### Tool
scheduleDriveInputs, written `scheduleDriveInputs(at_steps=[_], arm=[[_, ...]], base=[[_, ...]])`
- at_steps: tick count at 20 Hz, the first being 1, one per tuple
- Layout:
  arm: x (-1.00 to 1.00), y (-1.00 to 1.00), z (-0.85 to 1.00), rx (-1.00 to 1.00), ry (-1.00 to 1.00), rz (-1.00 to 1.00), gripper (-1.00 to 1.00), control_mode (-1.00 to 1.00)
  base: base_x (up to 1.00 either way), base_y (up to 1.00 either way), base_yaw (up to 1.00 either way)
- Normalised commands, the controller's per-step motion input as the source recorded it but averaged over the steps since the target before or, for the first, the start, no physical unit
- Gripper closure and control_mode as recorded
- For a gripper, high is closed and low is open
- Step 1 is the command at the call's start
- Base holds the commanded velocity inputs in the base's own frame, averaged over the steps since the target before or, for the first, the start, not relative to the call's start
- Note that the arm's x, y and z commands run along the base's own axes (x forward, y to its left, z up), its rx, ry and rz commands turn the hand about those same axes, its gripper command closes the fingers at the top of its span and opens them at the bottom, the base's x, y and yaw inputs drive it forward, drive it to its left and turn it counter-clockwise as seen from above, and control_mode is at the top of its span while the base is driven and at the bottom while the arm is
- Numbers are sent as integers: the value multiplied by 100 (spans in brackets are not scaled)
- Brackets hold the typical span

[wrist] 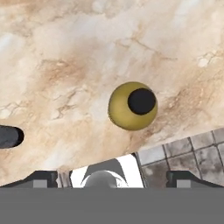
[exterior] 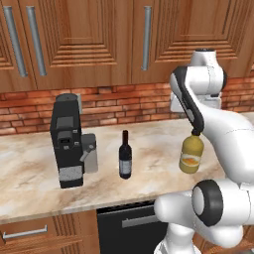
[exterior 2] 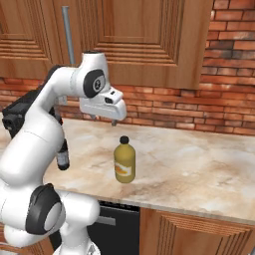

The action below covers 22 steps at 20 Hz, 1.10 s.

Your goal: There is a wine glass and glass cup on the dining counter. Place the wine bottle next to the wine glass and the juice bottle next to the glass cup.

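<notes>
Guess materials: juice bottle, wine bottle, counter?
Juice bottle: likely plastic, smooth yellow-orange body, black cap.
Wine bottle: looks like dark glass, slightly glossy, pale label.
Counter: polished marble-look stone, beige with brown veining.

Two bottles stand on one marble counter [exterior: 30,168]: one wine bottle [exterior: 125,156] and one juice bottle [exterior: 191,154]. One black coffee machine [exterior: 66,140] sits there too, making three things on the top. Below it are one dark dishwasher front [exterior: 126,228] and one drawer [exterior: 30,233]. Three long cabinet handles [exterior: 146,37] hang above.
</notes>
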Motion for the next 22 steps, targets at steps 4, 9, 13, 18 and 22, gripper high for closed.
scheduleDriveInputs(at_steps=[4, 9, 13, 18, 22], arm=[[-15, -44, -9, 0, 1, -2, -100, -100], [-32, -29, -25, 0, -23, 0, -100, -100], [-11, -19, -27, 0, -23, 0, -100, -100], [8, -12, -18, 0, -9, 0, -100, -100], [29, 0, -4, 0, 11, -3, -100, -100]], base=[[0, 0, 0], [0, 0, 0], [0, 0, 0], [0, 0, 0], [0, 0, 0]])
